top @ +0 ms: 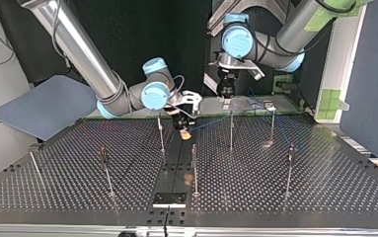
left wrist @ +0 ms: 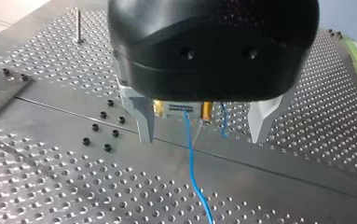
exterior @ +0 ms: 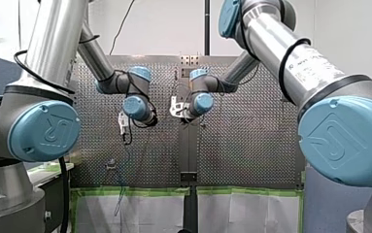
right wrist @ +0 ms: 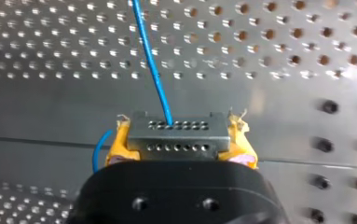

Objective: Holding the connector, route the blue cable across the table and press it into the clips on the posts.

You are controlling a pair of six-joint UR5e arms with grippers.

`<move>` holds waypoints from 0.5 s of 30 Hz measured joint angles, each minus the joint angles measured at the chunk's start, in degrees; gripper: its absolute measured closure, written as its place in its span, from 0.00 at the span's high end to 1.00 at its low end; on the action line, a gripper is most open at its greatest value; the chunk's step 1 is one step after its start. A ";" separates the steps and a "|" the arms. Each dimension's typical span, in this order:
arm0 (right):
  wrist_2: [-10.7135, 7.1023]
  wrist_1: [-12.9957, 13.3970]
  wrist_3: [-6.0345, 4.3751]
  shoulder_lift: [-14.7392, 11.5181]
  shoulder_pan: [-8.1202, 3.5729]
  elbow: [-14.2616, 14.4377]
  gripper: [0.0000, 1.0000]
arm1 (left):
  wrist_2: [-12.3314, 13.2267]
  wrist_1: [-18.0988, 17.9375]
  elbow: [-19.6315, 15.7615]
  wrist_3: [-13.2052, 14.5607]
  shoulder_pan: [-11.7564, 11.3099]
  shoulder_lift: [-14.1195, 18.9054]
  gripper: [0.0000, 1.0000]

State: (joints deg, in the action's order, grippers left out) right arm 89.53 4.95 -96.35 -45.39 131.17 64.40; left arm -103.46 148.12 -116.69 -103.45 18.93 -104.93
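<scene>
Perforated table (top: 285, 197): my right claw (right wrist: 181, 142) clamps the connector (right wrist: 177, 133) between spaced posts (top: 231, 131).

In the right wrist view the black body of my right gripper (right wrist: 178, 123) covers the near part of the connector (right wrist: 177, 135) and the roots of its yellow fingers (right wrist: 119, 145), and the blue cable (right wrist: 154, 65) runs out of view ahead of them. In the left wrist view the housing of my left gripper (left wrist: 200, 137) hides most of that connector, and the cable is cut off there too. In the top view the clips (top: 194, 148) on the posts (top: 231, 131) are too small to tell whether the cable sits in any; in the front view my left arm (exterior: 42, 128) and my right arm (exterior: 339, 136) block both sides of the desk (exterior: 242, 145).
</scene>
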 joint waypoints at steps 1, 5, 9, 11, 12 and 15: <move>-0.01 -0.05 -0.03 -0.23 -0.03 -0.01 0.00 | -0.04 -0.23 0.38 -0.05 0.03 -0.51 1.00; -0.03 -0.60 -0.27 -1.05 -0.13 0.00 0.00 | -0.12 0.10 2.38 -0.61 0.18 -2.66 1.00; 0.06 -1.46 -0.40 -1.29 -0.20 0.30 0.00 | 0.02 0.94 4.92 -2.01 0.18 -3.98 1.00; 0.09 -1.66 -0.40 -1.35 -0.25 0.59 0.00 | 0.12 1.60 6.06 -2.46 0.18 -4.72 1.00; 0.10 -1.74 -0.41 -1.39 -0.29 0.82 0.00 | 0.16 1.96 6.78 -2.64 0.20 -5.27 1.00; 0.12 -1.84 -0.39 -1.51 -0.40 1.45 0.00 | 0.28 2.21 8.48 -2.85 0.24 -6.80 1.00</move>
State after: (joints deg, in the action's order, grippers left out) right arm 89.65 3.11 -96.74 -46.90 130.77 65.84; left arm -103.18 150.32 -108.21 -106.30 19.17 -111.73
